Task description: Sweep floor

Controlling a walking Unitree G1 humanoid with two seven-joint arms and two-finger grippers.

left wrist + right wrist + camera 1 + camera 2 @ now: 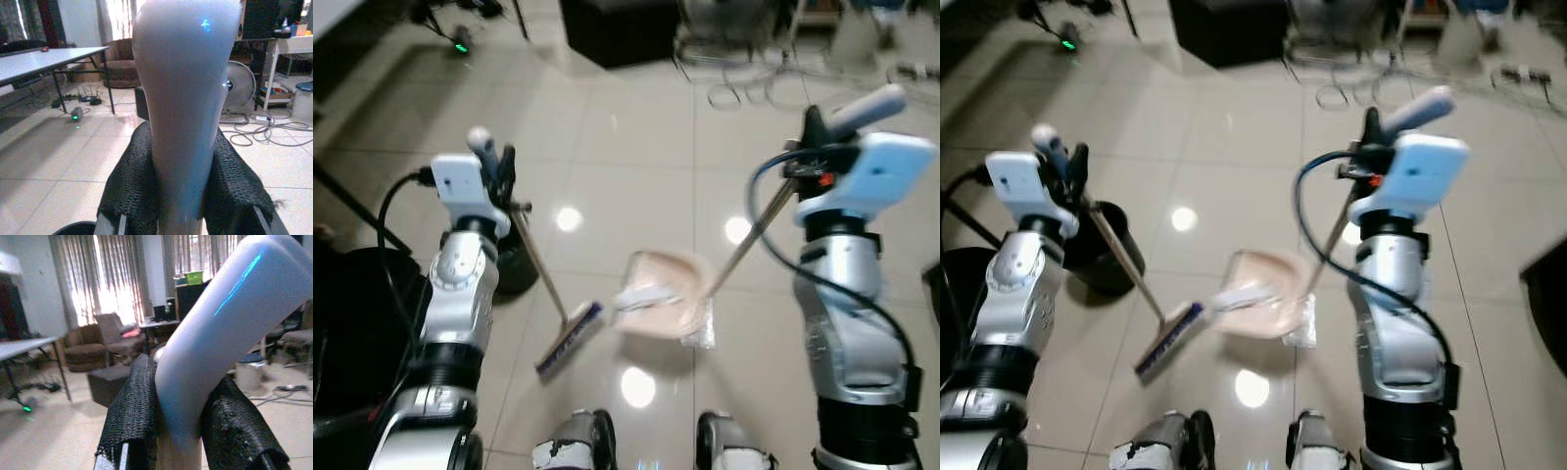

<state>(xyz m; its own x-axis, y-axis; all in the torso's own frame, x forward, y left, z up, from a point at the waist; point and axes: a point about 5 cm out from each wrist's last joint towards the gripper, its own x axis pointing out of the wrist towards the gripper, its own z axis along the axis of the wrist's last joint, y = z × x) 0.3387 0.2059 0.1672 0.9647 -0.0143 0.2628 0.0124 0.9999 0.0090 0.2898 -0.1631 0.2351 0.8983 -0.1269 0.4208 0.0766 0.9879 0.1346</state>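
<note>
My left gripper (499, 171) is shut on the pale grip of a broom (540, 269). Its wooden stick slants down to the brush head (568, 338), which rests on the tiled floor in front of my feet. In the left wrist view the black fingers (132, 186) clamp the grip (183, 98) from both sides. My right gripper (818, 132) is shut on the long handle of a peach dustpan (661, 294). The pan is held a little above the floor just right of the brush, with a white scrap (644, 296) inside. The right wrist view shows the fingers (129, 411) squeezing the handle's pale end (220, 333).
A black bin (1102, 250) stands on the floor by my left arm. A clear plastic scrap (698, 331) lies at the dustpan's right edge. Farther off are a black box (617, 29), loose cables (744, 83), a fan (242, 90) and a table (44, 58).
</note>
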